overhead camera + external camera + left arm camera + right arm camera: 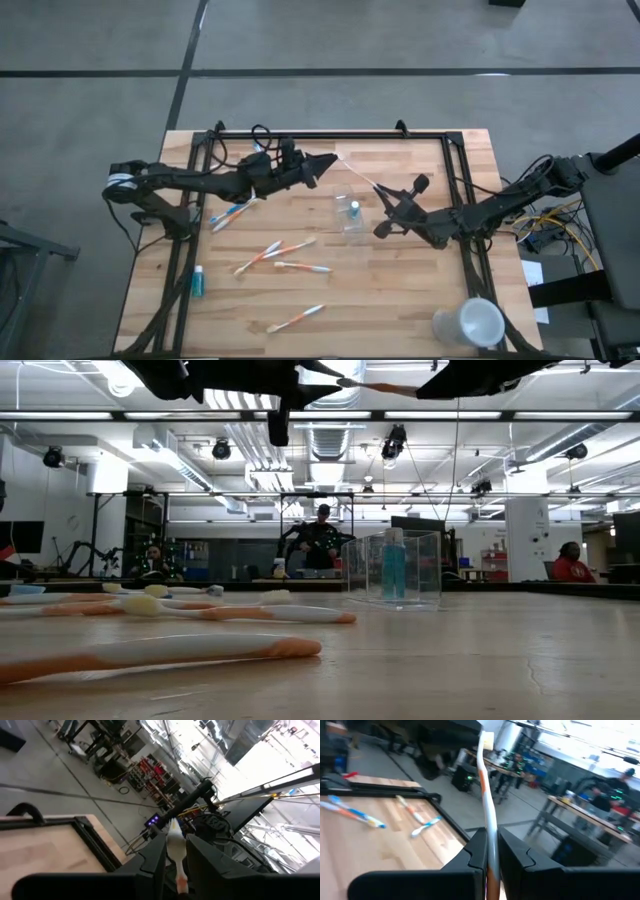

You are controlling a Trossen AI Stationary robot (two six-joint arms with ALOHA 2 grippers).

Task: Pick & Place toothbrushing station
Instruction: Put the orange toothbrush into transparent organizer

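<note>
Only the right claw grasps one thin white-and-orange toothbrush (362, 172), held aloft above the small clear plastic cup (350, 216) at table centre. Left gripper (328, 160) is open around the end at 11 o'clock of the cup; right gripper (385, 205) clamps the end at 2 o'clock. Likely light, stiff, slick plastic; mid-handle probably gives the surest hold.

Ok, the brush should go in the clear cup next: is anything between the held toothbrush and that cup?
Nothing visible. The toothbrush hangs in open air between the left gripper and right gripper, near the clear cup; only a blue tube stands inside.
</note>
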